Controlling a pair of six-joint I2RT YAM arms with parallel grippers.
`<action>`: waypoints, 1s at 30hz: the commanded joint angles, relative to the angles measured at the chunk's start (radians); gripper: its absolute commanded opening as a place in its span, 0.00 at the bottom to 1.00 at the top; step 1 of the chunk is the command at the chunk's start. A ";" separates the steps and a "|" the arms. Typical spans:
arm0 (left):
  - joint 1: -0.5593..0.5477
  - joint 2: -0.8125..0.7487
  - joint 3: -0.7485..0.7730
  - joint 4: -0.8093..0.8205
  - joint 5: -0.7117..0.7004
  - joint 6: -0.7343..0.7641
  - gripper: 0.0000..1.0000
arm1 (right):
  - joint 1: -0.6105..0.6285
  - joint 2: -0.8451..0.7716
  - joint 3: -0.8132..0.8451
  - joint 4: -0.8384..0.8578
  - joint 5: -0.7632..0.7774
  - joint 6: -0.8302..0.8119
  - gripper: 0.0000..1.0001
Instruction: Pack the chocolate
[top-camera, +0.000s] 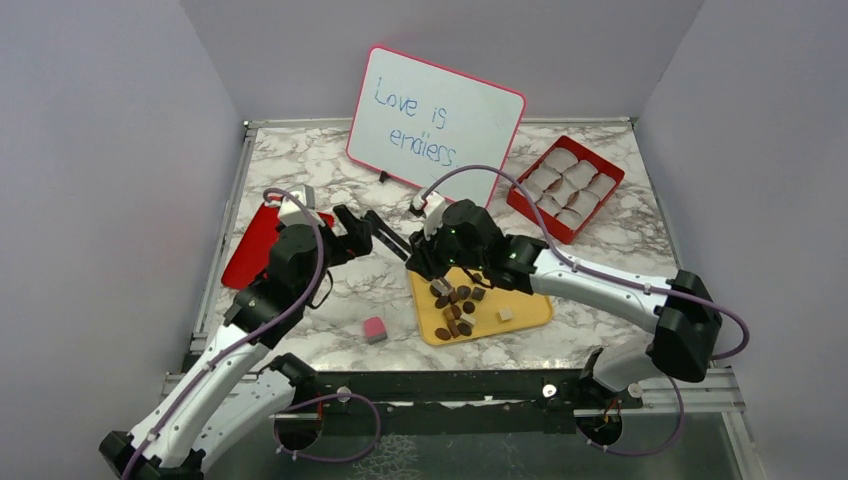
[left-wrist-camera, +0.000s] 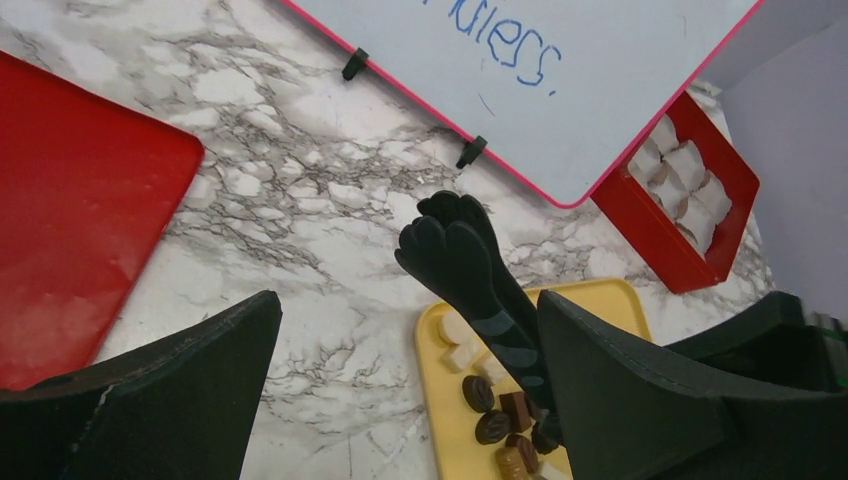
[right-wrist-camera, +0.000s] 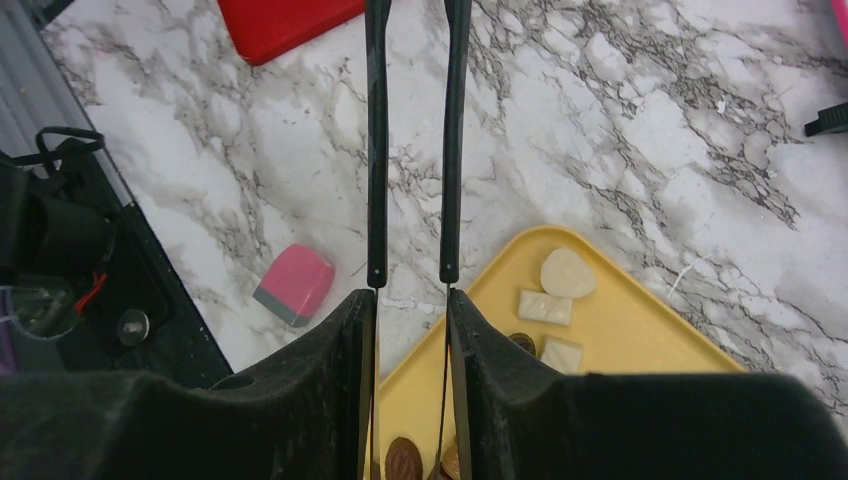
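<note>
the left pincer (left-wrist-camera: 405, 310) gapes wide above the table (top-camera: 320, 170), the right pincer (right-wrist-camera: 410, 295) is clamped on thin black tongs (right-wrist-camera: 377, 150), and the chocolate (top-camera: 455, 305) lies on the yellow tray (top-camera: 525, 312) below it.

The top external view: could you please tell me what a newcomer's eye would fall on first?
Probably the pink-framed whiteboard reading "Love is endless", propped at the back centre of the marble table. Next comes the yellow tray near the front centre, scattered with chocolate pieces, with the right pincer over its far corner gripping long black tongs. A red box of white cups sits at the back right.
</note>
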 joint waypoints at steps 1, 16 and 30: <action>0.006 0.086 0.028 0.085 0.079 -0.015 0.98 | 0.005 -0.078 -0.019 0.013 -0.069 -0.036 0.36; 0.006 0.246 0.026 0.051 0.136 0.022 0.97 | 0.005 -0.188 0.001 -0.116 0.056 0.016 0.36; 0.007 0.257 -0.013 0.053 0.193 0.029 0.97 | 0.005 -0.233 0.031 -0.195 0.114 0.064 0.36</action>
